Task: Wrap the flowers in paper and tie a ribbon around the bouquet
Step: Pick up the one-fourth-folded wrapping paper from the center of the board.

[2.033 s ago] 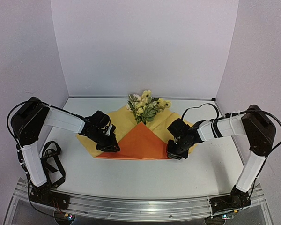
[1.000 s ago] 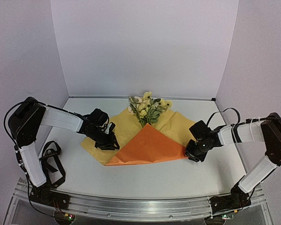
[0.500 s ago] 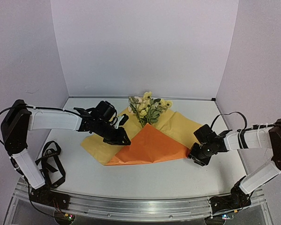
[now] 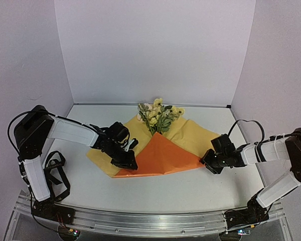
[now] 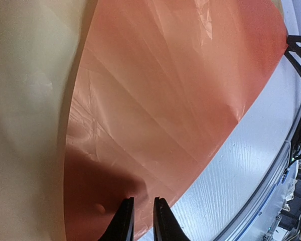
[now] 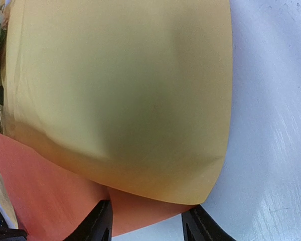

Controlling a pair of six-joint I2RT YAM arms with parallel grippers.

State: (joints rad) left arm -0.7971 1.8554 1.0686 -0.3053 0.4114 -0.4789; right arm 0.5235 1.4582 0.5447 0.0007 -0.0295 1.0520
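left claw (image 5: 143, 201) narrowed at paper's (image 5: 180, 100) edge, hold unclear; right claw (image 6: 148, 210) released, straddling its corner.

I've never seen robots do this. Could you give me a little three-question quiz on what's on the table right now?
1. True or false: the flowers sit at the far side of the yellow sheet.
2. The flap folded over that sheet is: A orange, B blue, C green.
3. Fill in: the right pincer has its jaws ____ (open or shut).
Key: 1 true; 2 A; 3 open.
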